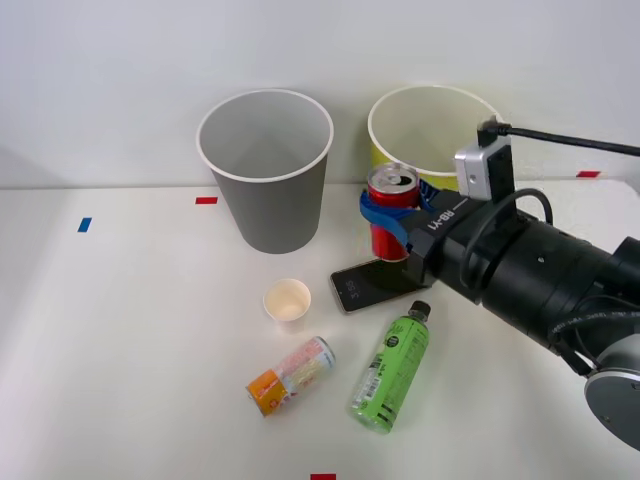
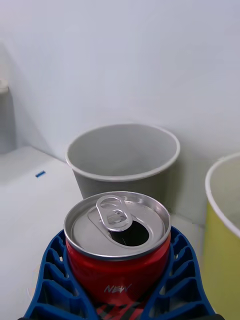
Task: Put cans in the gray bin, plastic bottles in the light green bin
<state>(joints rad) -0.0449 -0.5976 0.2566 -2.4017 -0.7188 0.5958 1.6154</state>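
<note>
Gripping the red can [image 1: 389, 215] upright between blue ribbed jaws, the right gripper [image 1: 385, 222] holds it above the white worktop [image 1: 120, 350], just in front of the light green bin [image 1: 432, 125] and right of the gray bin [image 1: 265, 165]. The can's opened top shows. Nearer lie the green bottle [image 1: 390, 372], the printed can [image 1: 291, 375] and a paper cup [image 1: 287, 303], apparently standing upright.

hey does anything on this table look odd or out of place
A black phone lies flat on the table beside the red can held in the right gripper; it is neither can nor bottle. So is the small cream paper cup. The red can's top is already open.
</note>
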